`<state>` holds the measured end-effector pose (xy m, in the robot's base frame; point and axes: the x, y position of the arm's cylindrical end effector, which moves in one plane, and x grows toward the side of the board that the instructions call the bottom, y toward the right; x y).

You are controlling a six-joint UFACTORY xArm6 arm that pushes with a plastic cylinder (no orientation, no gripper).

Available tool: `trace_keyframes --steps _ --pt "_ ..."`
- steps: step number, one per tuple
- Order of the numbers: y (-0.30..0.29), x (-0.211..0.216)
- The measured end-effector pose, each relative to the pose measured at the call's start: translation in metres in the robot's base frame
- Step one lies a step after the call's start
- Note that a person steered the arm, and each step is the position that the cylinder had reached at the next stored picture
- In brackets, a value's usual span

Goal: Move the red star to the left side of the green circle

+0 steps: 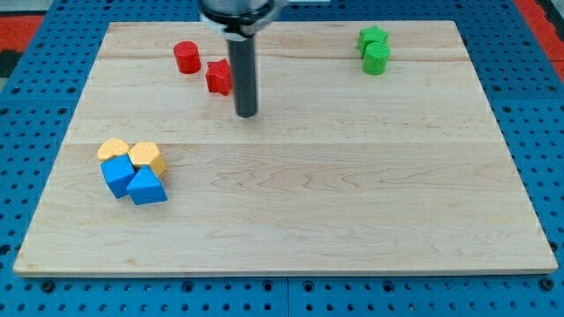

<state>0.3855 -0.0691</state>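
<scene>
The red star (218, 77) lies near the view's top, left of centre, partly hidden behind the rod. A red circle (186, 57) sits just up and left of it. The green circle (376, 58) lies at the view's top right, touching a green star (373, 38) just above it. My tip (247, 114) rests on the board just right of and below the red star, close to it; I cannot tell if the rod touches it. The green circle is far to the tip's right.
At the view's left, a tight cluster holds a yellow block (113, 149), a yellow hexagon-like block (147, 157), a blue block (116, 175) and a blue triangle (147, 187). The wooden board (352, 202) lies on a blue pegboard.
</scene>
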Motion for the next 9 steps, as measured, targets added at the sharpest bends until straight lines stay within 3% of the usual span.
trace_keyframes --steps 1,2,5,9 --pt "-0.047 -0.026" --pt "-0.052 -0.058" --pt "0.014 -0.116" --pt "0.009 -0.134"
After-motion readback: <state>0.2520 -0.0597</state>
